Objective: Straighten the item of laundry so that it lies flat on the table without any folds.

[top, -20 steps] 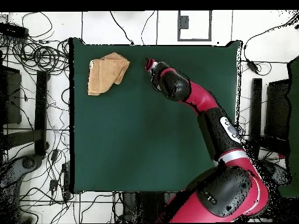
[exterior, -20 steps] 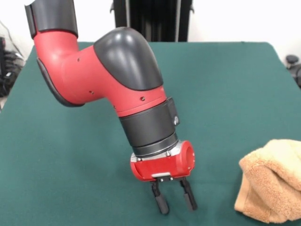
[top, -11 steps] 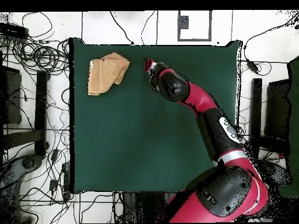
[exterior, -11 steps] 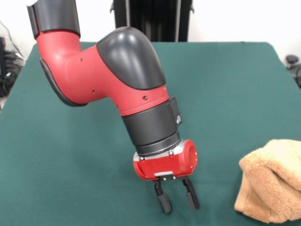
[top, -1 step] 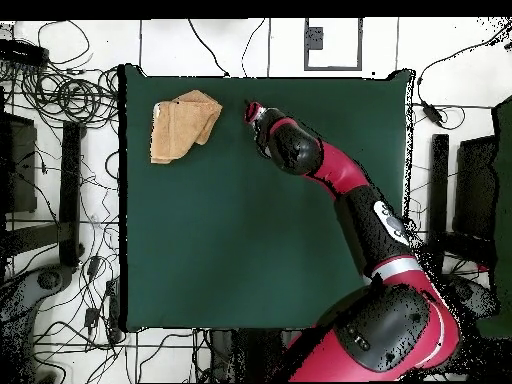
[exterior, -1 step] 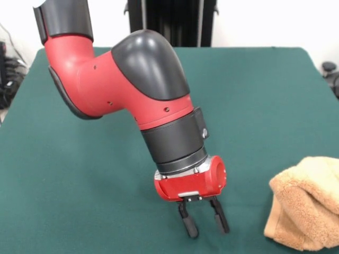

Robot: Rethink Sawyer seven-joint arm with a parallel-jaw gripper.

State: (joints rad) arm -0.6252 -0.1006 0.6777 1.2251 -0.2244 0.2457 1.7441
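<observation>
Even, bright, diffuse light fills both views. In the front view the arm's glossy black elbow cap point(exterior, -1 step: 151, 61) carries soft highlights, and a faint shadow lies on the dark green felt-like table point(exterior, -1 step: 265, 106) beneath the gripper point(exterior, -1 step: 204, 222). The pale background wall looks washed out.

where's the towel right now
In the front view the towel lies bunched at the table's lower right edge, right of the open gripper and apart from it. In the overhead view it sits near the table's top-left corner.
</observation>
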